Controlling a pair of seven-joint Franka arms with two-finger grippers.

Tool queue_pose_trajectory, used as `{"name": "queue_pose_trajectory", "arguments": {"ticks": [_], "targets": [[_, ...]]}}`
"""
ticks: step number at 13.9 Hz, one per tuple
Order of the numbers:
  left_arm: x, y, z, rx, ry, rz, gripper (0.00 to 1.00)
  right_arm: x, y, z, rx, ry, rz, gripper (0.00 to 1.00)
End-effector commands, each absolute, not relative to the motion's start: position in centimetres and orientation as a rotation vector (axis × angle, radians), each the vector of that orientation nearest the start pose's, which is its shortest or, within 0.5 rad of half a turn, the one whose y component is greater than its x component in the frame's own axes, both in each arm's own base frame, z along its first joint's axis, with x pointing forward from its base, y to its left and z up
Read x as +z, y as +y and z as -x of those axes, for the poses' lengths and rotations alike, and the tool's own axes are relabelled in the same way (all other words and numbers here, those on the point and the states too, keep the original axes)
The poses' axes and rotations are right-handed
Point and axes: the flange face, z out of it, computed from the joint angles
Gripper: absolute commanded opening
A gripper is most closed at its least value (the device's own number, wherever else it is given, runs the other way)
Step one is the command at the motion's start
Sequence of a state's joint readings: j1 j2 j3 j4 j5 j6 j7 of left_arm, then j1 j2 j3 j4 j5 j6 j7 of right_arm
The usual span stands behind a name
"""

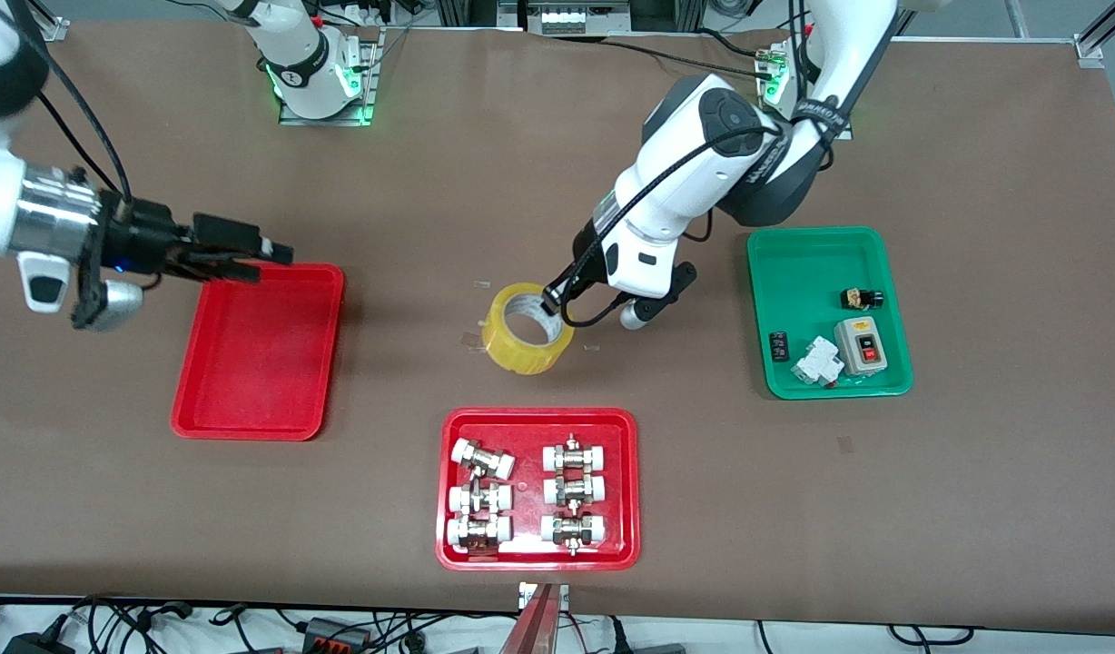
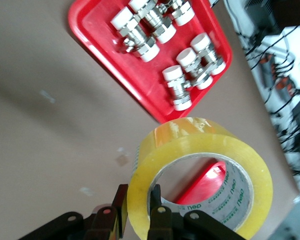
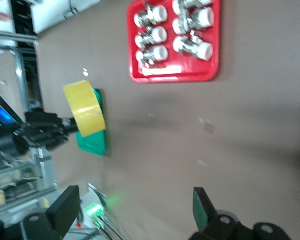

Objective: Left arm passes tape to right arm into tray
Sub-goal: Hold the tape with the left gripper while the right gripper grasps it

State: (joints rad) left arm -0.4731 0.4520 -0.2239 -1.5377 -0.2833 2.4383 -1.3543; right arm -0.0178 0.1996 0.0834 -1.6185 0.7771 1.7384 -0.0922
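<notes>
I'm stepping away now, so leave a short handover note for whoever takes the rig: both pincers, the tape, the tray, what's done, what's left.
Left pincer: shut on the tape, pinching the roll's wall, up over the mid-table.
Right pincer: open, holding nothing, over the plain red tray at the right arm's end.
Done: tape picked up by the left arm.
Left: hand the tape to the right pincer, then set it in that tray, not the red tray with fittings or the green tray.

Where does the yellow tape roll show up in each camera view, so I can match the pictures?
Front view: the tape is mid-table, gripped at its wall by the left gripper.
Left wrist view: tape fills the lower middle, fingers clamped on its wall.
Right wrist view: tape is seen edge-on, held up.
Shared landmark: the red tray of fittings.
</notes>
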Motion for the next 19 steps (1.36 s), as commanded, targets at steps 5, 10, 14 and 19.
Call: {"name": "queue_pose_trajectory", "arguments": {"ticks": [5,10,14,19], "targets": [[43.9,-47.3,-57.5,-0.231,1.492,-1.931,0.0,49.5,21.3,-61.6,0.037,-0.046,2.261,1.0],[43.0,-51.1,-56.4,-0.34,1.571,-1.779,0.0,46.4,26.4,-62.8,-0.071,-0.072,2.289,1.0],[42.8,-50.7,-56.6,-0.321,1.564,-1.795,0.0,44.1,25.4,-63.6,-0.078,-0.148,2.299,1.0],[43.1,-50.3,-56.6,-0.321,1.571,-1.796,0.0,43.4,25.4,-63.8,-0.09,-0.159,2.3,1.0]]}}
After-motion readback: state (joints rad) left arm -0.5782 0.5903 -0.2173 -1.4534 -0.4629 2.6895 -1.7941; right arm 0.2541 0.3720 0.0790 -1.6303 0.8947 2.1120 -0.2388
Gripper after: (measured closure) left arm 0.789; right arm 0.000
